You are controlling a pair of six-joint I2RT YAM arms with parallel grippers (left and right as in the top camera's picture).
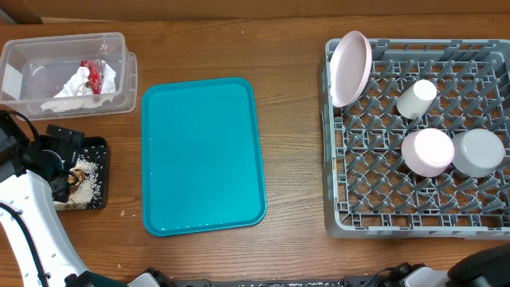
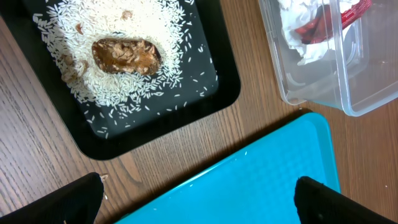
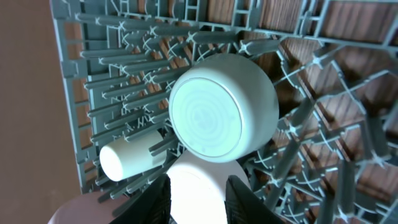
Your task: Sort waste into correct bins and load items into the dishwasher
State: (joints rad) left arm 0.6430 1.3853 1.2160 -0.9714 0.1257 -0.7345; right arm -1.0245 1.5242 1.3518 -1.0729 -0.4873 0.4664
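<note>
Rack [image 1: 374,195], at 3 o'clock on the table [image 1: 295,48]: loaded. Plate [image 1: 351,68] stands on edge at the rack's 11 o'clock corner. Cup [image 1: 417,98] lies tilted among the pegs toward 12. Pink bowl [image 1: 428,151] and grey bowl [image 1: 478,151] sit upside down side by side near 3, apparently touching.

Tub [image 1: 32,80], at 10 o'clock, holds napkin [image 1: 78,84] and wrapper [image 1: 94,73]. Black tray [image 2: 205,93], at 8 o'clock, holds rice [image 2: 112,25] and lump [image 2: 126,56]. Teal tray [image 1: 203,155], at centre, carries nothing.

Left gripper [image 2: 199,202]: jaws wide and empty, hanging above the black tray. Right gripper [image 3: 198,199]: jaws partly parted, with the pink bowl showing in the gap. No grip is evident, and contact cannot be confirmed.

Assessment: sorting and loading appear complete. The step in hand looks like the right arm's approach to a bowl. Recommend spreading the jaws fully before moving, then coming straight in to the bowl and clear of the pegs, so neither bowl is nudged or tipped.
</note>
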